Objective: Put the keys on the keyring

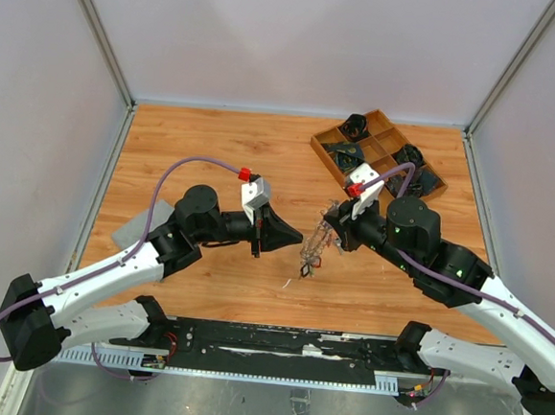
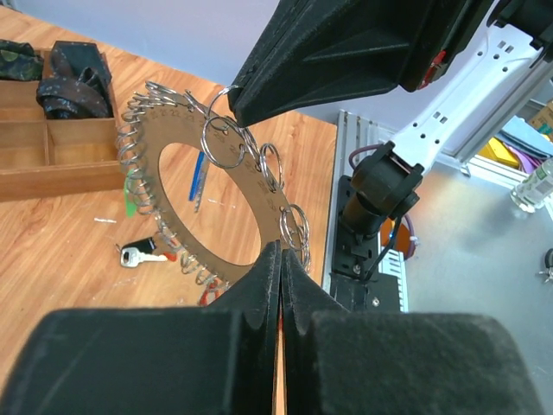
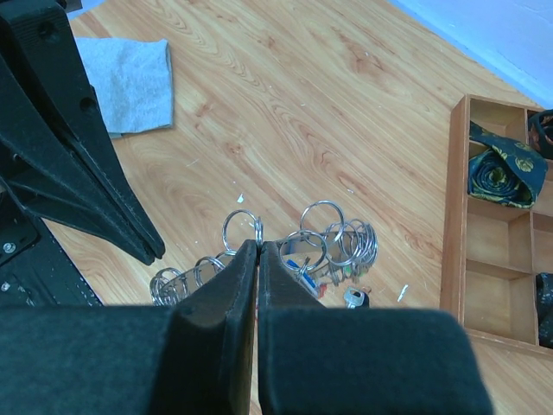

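Observation:
The keyring [image 1: 315, 249] is a brown flat ring [image 2: 164, 130] edged with several small silver split rings, held upright above the table between both arms. My right gripper [image 2: 233, 108] [image 3: 259, 244] is shut on one split ring at its top. My left gripper [image 2: 281, 246] [image 1: 299, 237] is shut just beside the ring, with nothing between the tips. Blue [image 2: 199, 177], green and red keys lie on the table beneath the ring. One silver key with a black head [image 2: 130, 255] [image 3: 350, 296] lies on the table under it.
A wooden compartment tray [image 1: 378, 153] with dark rolled items stands at the back right. A grey cloth [image 1: 142, 224] lies at the left edge of the table. A metal rail [image 1: 275, 366] runs along the near edge between the arm bases.

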### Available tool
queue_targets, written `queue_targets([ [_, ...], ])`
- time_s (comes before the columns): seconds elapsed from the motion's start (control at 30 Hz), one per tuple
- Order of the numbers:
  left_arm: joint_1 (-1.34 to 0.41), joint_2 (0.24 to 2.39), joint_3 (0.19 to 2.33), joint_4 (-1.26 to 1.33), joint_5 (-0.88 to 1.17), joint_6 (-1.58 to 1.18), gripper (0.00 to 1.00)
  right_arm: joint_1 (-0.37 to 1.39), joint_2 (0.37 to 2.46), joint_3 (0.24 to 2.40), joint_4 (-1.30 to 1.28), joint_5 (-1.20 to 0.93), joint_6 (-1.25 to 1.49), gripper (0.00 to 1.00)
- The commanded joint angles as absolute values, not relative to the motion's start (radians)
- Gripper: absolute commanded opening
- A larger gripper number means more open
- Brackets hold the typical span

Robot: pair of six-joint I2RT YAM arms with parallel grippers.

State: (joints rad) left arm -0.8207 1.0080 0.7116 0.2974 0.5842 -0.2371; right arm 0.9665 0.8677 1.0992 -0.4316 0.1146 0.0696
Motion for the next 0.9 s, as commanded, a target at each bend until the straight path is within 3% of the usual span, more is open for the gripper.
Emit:
queue_targets([
  [0.0,-0.826,1.007,0.726,0.301,0.578,-0.226,0.01,0.977,0.839,1.095,-0.378,0.146,0.084,0.0],
  [0.17,-0.827,1.005,0.723,0.299,0.582,-0.218,0.01,0.976,0.835,1.099,-0.375,0.157,0.079,0.01],
  [0.3,-0.827,0.977,0.73,0.229,0.531,-0.179,0.09,0.977,0.842,1.091,-0.386,0.143,0.077,0.01],
  [0.6,-0.827,0.825,0.825,-0.093,0.031,-0.106,0.17,0.976,0.992,1.045,-0.296,0.08,0.087,0.0],
  [0.87,-0.826,0.732,0.86,-0.23,-0.161,-0.104,0.17,0.929,1.296,1.117,-0.039,-0.092,0.063,0.0],
])
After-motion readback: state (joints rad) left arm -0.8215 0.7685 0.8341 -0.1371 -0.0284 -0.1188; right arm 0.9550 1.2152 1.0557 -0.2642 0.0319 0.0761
